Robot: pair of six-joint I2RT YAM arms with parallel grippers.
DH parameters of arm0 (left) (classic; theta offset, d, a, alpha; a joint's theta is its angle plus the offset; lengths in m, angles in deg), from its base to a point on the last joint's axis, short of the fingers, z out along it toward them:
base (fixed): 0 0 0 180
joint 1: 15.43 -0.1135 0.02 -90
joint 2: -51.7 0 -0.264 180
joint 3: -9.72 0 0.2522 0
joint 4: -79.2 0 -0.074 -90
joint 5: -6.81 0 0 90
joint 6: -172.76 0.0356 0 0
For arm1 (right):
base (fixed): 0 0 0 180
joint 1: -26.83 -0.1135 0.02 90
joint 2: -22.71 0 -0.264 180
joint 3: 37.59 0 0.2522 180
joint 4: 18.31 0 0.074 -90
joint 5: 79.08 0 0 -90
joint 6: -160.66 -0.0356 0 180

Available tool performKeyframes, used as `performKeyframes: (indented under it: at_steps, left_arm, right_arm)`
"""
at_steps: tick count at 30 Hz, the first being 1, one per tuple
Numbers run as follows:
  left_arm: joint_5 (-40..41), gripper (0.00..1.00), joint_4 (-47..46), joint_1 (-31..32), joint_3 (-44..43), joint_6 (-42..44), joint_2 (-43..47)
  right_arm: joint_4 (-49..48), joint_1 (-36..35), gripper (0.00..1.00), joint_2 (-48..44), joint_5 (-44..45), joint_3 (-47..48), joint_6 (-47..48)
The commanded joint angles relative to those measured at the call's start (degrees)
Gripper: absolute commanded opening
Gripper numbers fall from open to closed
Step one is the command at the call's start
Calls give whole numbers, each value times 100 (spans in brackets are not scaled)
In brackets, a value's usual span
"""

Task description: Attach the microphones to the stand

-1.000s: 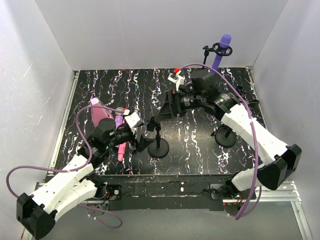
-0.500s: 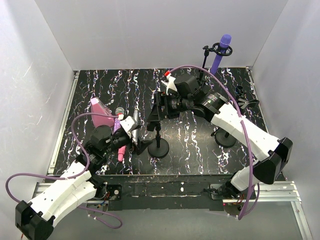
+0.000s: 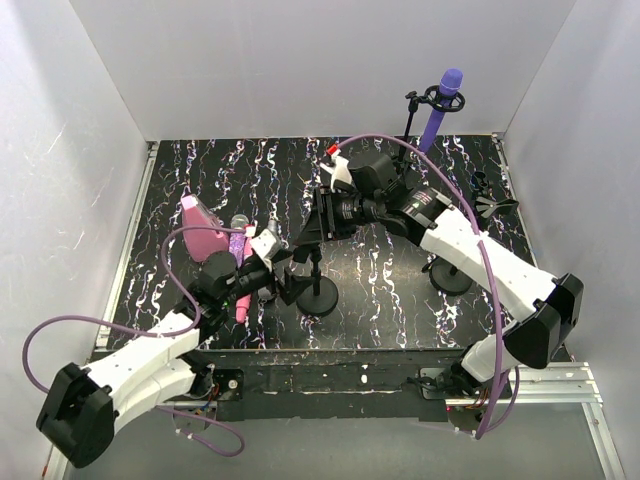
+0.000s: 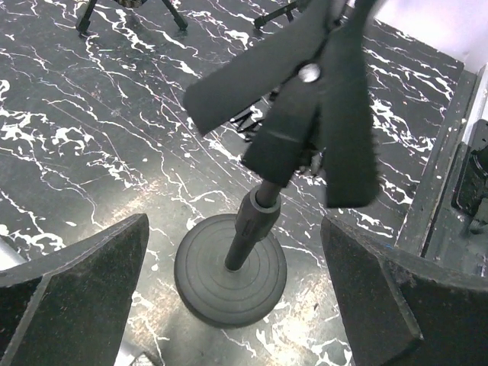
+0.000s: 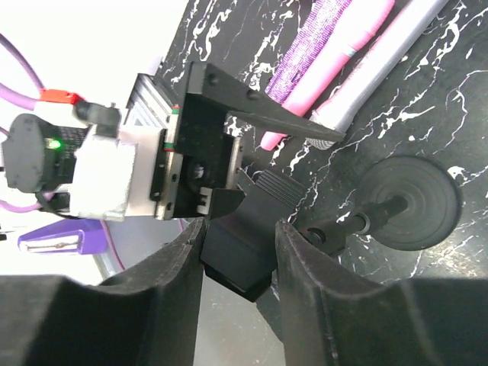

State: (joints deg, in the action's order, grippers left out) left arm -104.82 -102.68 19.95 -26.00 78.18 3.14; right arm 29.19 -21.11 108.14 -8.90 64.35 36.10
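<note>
One thing has changed in the last second. The right hand (image 3: 318,222), which hung released just right of the middle stand (image 3: 320,296), has slid left and clenched. In the right wrist view its fingers (image 5: 309,297) now pinch the black clip (image 5: 236,267) at the top of that stand. The left hand (image 4: 234,229) has hardly moved and is still beside the same stand. It is released and empty, its two fingers standing wide on either side of the pole, touching nothing.

The microphones themselves have not moved. The purple microphone (image 3: 445,100) sits upright in the stand at the far right. The pink microphone (image 5: 335,65), the glittery microphone (image 5: 305,53) and the silver-grey microphone (image 5: 389,55) lie side by side on the counter (image 3: 380,290), just left of the middle stand's base.

So one microphone of four looks done, and the work has shifted to readying the next holder. The right hand's pinch probably steadies the clip or squeezes it wider. No microphone can go in yet, because neither hand carries one. The left hand seems placed to brace the pole. After that it must go back left for one of the three on the counter.
</note>
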Motion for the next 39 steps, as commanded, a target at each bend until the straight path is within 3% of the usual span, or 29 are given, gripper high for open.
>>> performKeyframes:
  at_steps: [1, 13, 15, 17, 27, 31, 39]
  left_arm:
    - [88, 94, -1352, 136, 261, -289, -469]
    - [703, 82, -2628, 637, 332, -324, -1771]
    - [721, 74, -2742, 655, 324, -385, -1920]
    - [765, 57, -2822, 672, 280, -465, -2078]
    - [1204, 26, -3261, 690, 508, -728, -2325]
    - [1450, 19, -3367, 690, 710, -843, -2264]
    - [1688, 18, -3393, 690, 974, -957, -2062]
  right_arm:
    - [-376, 249, 35, -254, -505, -310, -243]
    - [-1009, 821, 18, -483, -1648, -1162, -832]
    - [-1132, 892, 17, -527, -1771, -1338, -937]
    - [-1220, 918, 17, -562, -1850, -1479, -999]
    - [-1606, 1313, 16, -694, -2246, -2225, -1298]
    - [-1739, 1498, 16, -765, -2351, -2612, -1395]
    - [-2151, 1666, 16, -931, -2448, -3246, -1684]
